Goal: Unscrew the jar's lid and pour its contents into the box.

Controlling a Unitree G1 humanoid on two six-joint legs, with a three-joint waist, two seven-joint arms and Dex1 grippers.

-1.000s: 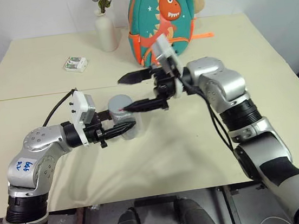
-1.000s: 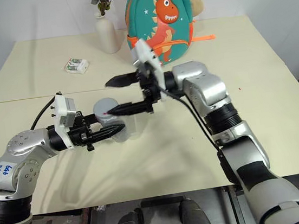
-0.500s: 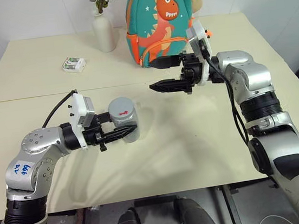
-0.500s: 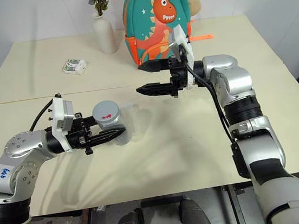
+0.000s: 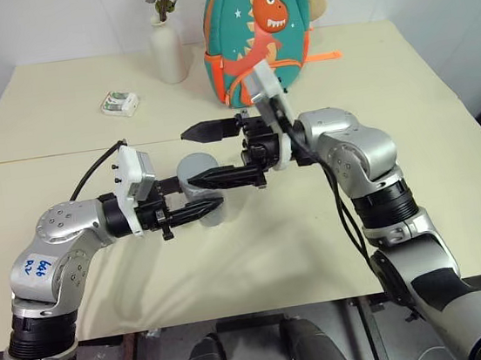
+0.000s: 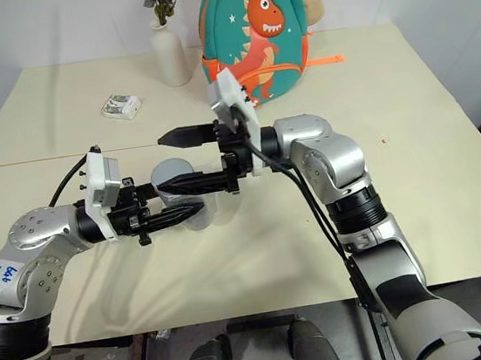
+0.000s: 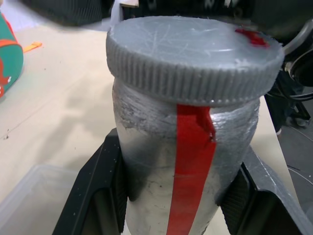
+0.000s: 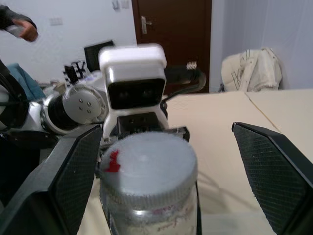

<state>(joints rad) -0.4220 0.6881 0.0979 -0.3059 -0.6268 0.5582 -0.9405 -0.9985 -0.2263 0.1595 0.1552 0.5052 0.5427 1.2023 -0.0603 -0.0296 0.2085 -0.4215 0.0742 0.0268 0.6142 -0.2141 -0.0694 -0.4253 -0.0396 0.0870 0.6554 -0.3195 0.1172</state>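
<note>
Returning from the frame's upper right half a second ago, the right gripper (image 5: 207, 156) now brackets the grey lid (image 8: 146, 164) with fingers spread wide (not touching). Left gripper (image 7: 171, 196) clamps the jar (image 5: 201, 201) at centre-left; unscrewing can resume.

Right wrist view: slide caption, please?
Open right gripper straddling grey screw lid of clear plastic jar.
</note>
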